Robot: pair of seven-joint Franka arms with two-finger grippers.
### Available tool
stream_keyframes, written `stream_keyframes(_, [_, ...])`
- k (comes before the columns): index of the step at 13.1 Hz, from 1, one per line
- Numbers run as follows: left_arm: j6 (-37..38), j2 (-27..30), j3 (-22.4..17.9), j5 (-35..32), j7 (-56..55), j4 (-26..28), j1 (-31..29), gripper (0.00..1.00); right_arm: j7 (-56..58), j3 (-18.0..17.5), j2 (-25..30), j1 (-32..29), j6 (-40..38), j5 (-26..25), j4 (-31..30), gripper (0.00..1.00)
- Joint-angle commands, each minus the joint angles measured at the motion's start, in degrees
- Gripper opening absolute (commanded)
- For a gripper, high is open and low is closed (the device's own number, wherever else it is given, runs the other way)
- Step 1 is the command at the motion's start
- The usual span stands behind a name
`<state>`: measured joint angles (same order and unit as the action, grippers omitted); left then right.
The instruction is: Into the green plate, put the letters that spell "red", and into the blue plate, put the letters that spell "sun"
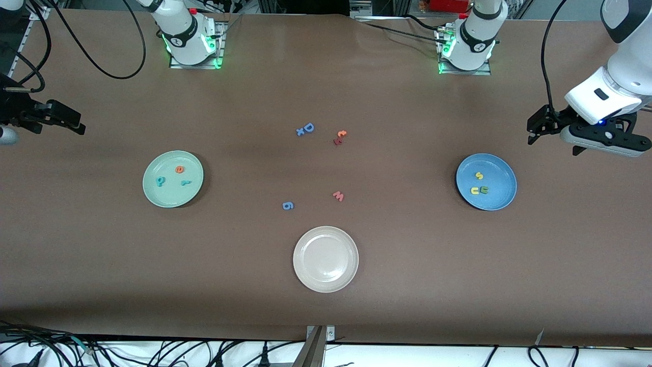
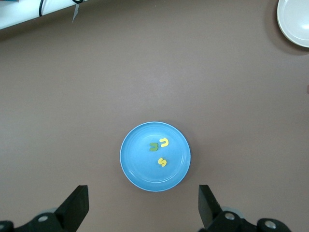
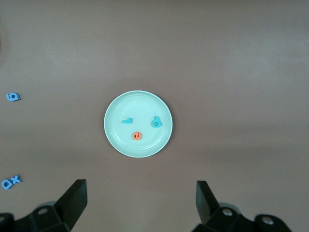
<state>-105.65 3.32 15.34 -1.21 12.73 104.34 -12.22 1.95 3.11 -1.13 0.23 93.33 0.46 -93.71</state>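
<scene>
The green plate [image 1: 168,196] [image 3: 140,104] holds the orange e [image 1: 180,169] [image 3: 137,136], the teal d [image 1: 160,180] [image 3: 156,122] and the small teal r [image 1: 185,182] [image 3: 127,121]. In the blue plate [image 1: 496,168] [image 2: 145,174] lie the yellow s [image 1: 479,176] [image 2: 162,162], the yellow u [image 1: 474,190] [image 2: 164,142] and the green n [image 1: 484,190] [image 2: 154,147]. My left gripper [image 1: 532,133] [image 2: 143,208] hangs open and empty over bare table at the left arm's end, beside the blue plate. My right gripper [image 1: 76,125] [image 3: 140,205] hangs open and empty over the right arm's end, beside the green plate.
A beige-white plate [image 1: 326,259] [image 2: 294,21] sits mid-table, nearest the front camera. Loose letters lie in the middle: a blue D with x [image 1: 305,129] [image 3: 10,182], a red and orange pair [image 1: 340,137], a pink w [image 1: 338,195] and a blue 6 [image 1: 288,205] [image 3: 13,96].
</scene>
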Motion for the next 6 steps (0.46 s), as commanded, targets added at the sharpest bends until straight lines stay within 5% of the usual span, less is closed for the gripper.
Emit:
stream_keyframes(1, [0.6,-0.9,0.6,-1.5,0.1,-1.8,-0.2,1.0,-0.4,-0.4,0.2,-0.4,-0.8,-0.8,0.5,1.0])
stream_keyframes(6, [0.6,-1.0,-3.5,-1.6,0.6,-1.8,3.4,1.0,-0.4,-0.4,0.2,-0.4,-0.7,-0.7,0.6,1.0])
